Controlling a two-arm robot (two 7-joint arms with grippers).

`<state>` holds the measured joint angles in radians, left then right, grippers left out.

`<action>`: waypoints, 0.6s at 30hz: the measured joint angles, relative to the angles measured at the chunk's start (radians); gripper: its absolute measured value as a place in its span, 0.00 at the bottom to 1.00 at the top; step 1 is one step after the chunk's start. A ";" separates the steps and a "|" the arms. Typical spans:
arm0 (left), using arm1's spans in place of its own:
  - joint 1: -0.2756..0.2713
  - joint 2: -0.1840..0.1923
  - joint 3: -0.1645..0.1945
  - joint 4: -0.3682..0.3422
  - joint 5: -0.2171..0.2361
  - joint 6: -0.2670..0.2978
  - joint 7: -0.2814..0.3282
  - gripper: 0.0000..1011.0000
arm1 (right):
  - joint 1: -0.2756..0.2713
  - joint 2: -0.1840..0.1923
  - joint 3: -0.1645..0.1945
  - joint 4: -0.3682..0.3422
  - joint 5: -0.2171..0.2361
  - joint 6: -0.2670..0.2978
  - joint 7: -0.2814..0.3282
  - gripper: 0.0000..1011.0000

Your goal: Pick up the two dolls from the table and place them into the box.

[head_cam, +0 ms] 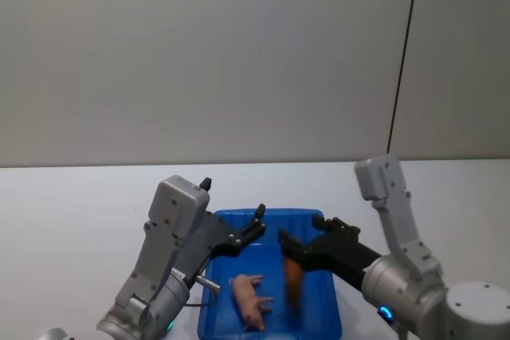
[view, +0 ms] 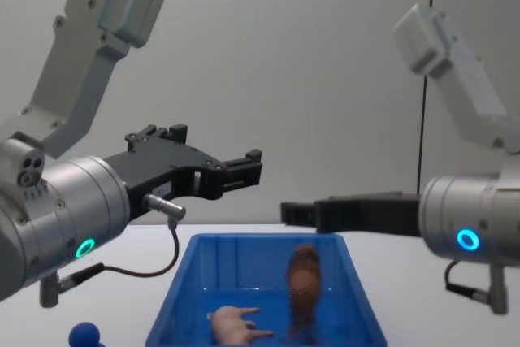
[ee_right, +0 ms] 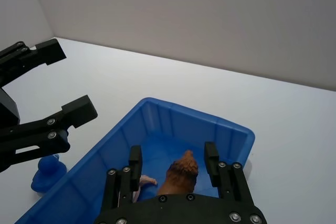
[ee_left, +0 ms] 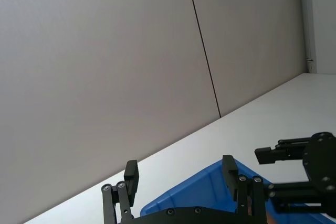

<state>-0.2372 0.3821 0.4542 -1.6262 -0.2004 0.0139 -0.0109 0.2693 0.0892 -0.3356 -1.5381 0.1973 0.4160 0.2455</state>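
Head view, box: the blue box (head_cam: 307,214) sat on the white table (head_cam: 72,212), low in the middle.
Head view, pig: the pig (head_cam: 251,298) lay on its side on the box floor, left of centre.
Head view, lion: the lion (head_cam: 293,280) was upright inside the box, just right of the pig and directly under the right gripper (head_cam: 287,246). Whether it touched the floor could not be told.
Head view, left gripper: the left gripper (head_cam: 256,224) hung over the box's far left part, jaws apart and empty.
Left wrist view, left gripper: the left gripper (ee_left: 180,167) had its jaws wide with nothing between them. The box rim (ee_left: 205,187) lay beyond, and the right gripper (ee_left: 265,171) was farther off.
Right wrist view, right gripper: the right gripper (ee_right: 173,153) had its jaws wide, its fingers (ee_right: 211,153) clear of the lion (ee_right: 181,174) on both sides.
Right wrist view, lion: it was down within the box walls (ee_right: 220,129), with a pink leg of the pig (ee_right: 146,181) beside it.
Right wrist view, left gripper: the left gripper (ee_right: 71,80) was farther off, its jaws spread.
Right wrist view, blue knob: a small blue knob (ee_right: 50,171) stood on the table just outside the box.
Chest view, grippers: the left gripper (view: 253,170) and the right gripper (view: 292,213) faced each other above the box (view: 172,298), the right one lower.
Chest view, dolls: the lion (view: 305,282) was upright under the right gripper, and the pig (view: 236,323) lay flat to its left.
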 joint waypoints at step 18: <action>0.000 0.000 0.000 0.000 0.000 0.000 0.000 0.99 | -0.009 0.011 -0.001 0.022 -0.020 -0.041 0.010 0.99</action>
<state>-0.2372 0.3821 0.4542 -1.6262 -0.2004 0.0139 -0.0109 0.2601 0.1006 -0.3363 -1.5160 0.1770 0.3755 0.2559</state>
